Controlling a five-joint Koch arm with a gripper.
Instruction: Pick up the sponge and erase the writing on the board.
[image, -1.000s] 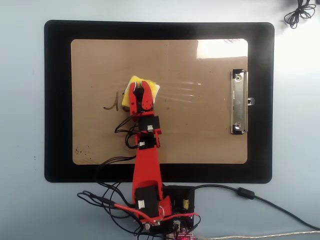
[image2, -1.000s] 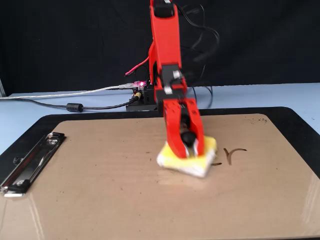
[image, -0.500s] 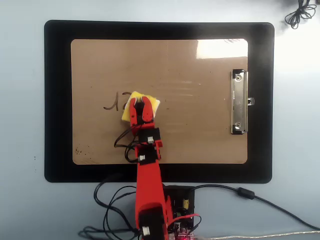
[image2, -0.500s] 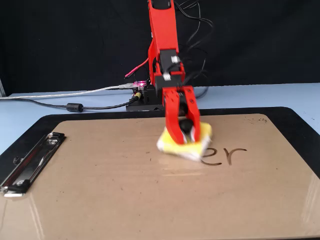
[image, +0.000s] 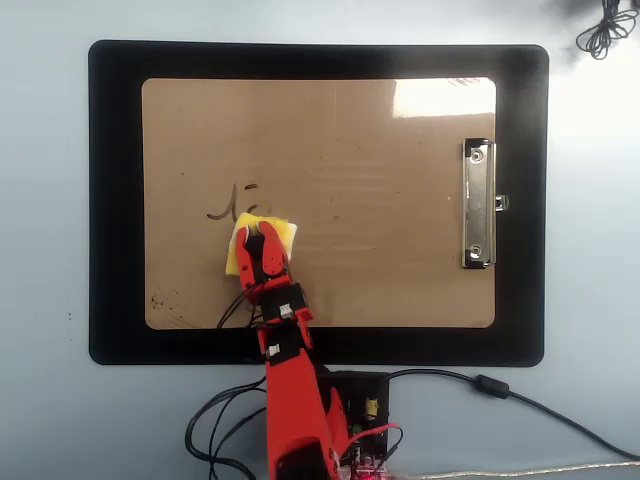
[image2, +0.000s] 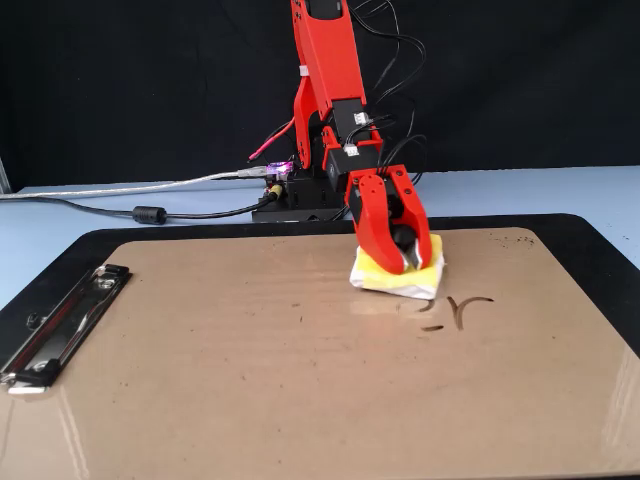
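The yellow sponge (image: 246, 241) (image2: 425, 270) lies flat on the tan board (image: 380, 260) (image2: 250, 380), pressed down by my red gripper (image: 258, 240) (image2: 400, 252), which is shut on its black centre disc. What shows of the dark writing (image: 228, 203) (image2: 458, 308) is a few strokes just beyond the sponge: above and left of it in the overhead view, lower right of it in the fixed view. The board's silver clip (image: 478, 204) (image2: 62, 322) is far from the gripper.
A black mat (image: 115, 200) (image2: 590, 250) frames the board on a light blue table. My arm's base and a tangle of wires (image: 350, 420) (image2: 290, 190) sit at the mat's edge. A cable (image2: 110, 208) runs across the table.
The gripper has dragged the sponge back toward the arm's base and slightly left in the overhead view. Part of the "er" seen half a second ago has been wiped; only a few strokes show.
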